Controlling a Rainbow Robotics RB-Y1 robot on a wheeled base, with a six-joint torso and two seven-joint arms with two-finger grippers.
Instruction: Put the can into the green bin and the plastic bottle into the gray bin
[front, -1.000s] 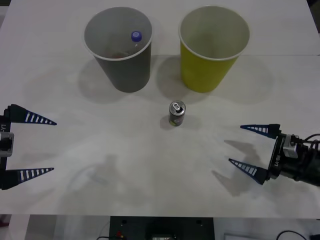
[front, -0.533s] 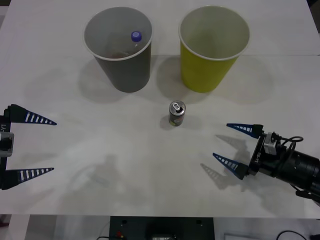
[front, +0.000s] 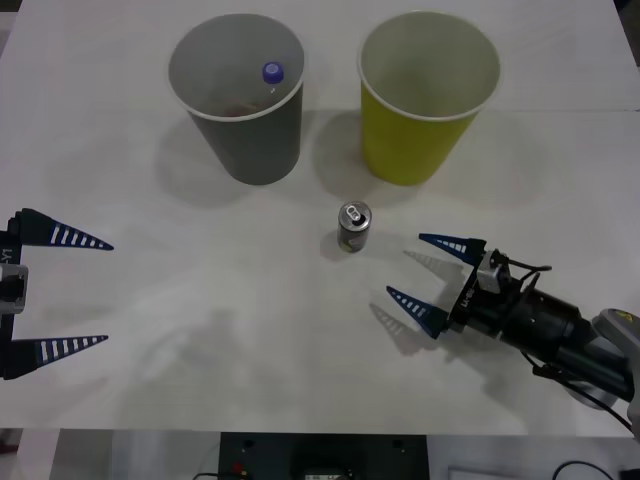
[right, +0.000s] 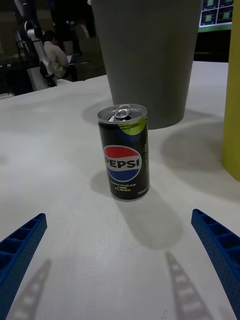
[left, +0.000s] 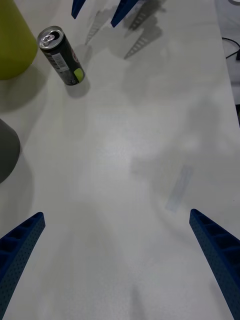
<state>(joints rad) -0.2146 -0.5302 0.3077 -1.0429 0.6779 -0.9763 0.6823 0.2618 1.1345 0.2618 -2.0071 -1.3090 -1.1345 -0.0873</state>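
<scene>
A dark can (front: 354, 226) stands upright on the tabletop (front: 200, 300) just before the green bin (front: 425, 95); beside that, the gray bin (front: 240, 95) holds the blue-capped bottle (front: 272, 73).

White table (front: 200, 300) across the whole near scene, matte, lit from above, with soft shadows. Faint seam (front: 580, 110) at far right. Dark room (right: 45, 45) beyond the far edge, with lit screens (right: 215, 12). Pale floor (front: 130, 458) below the near edge.
</scene>
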